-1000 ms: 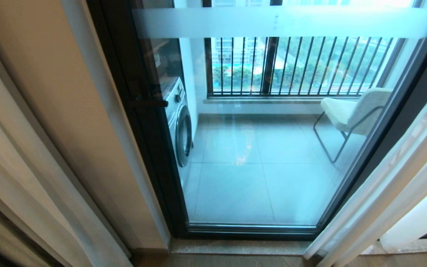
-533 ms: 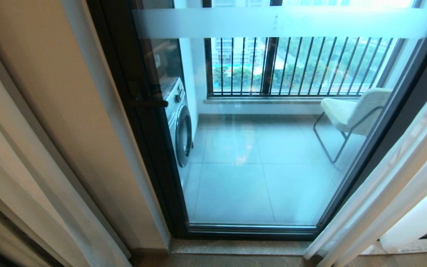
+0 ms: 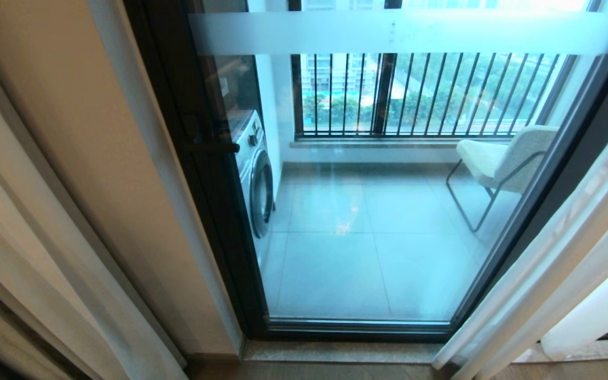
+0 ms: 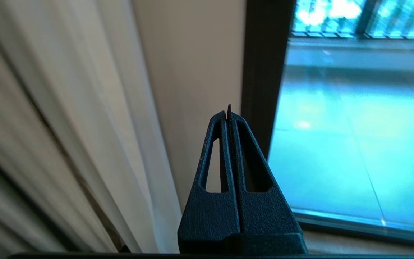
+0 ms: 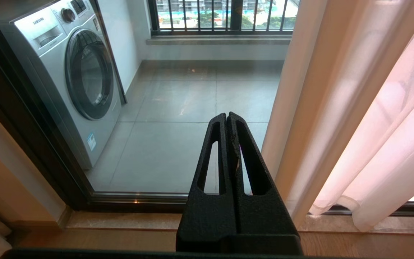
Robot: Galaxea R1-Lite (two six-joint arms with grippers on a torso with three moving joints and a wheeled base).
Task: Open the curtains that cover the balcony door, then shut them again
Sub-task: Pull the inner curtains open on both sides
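Across the last second nothing has shifted in the head view: the curtains (image 3: pixel 541 274) hang bunched at both sides, the balcony door (image 3: pixel 367 211) uncovered (opening seems done, closing remains), left end effector (image 4: pixel 228 115) and right end effector (image 5: pixel 226 117) both pinched empty.

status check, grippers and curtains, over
Left gripper shut, empty, near left sheer white curtain. Right gripper shut, empty. Both curtains parted; black-framed glass balcony door uncovered. Nothing blocking.
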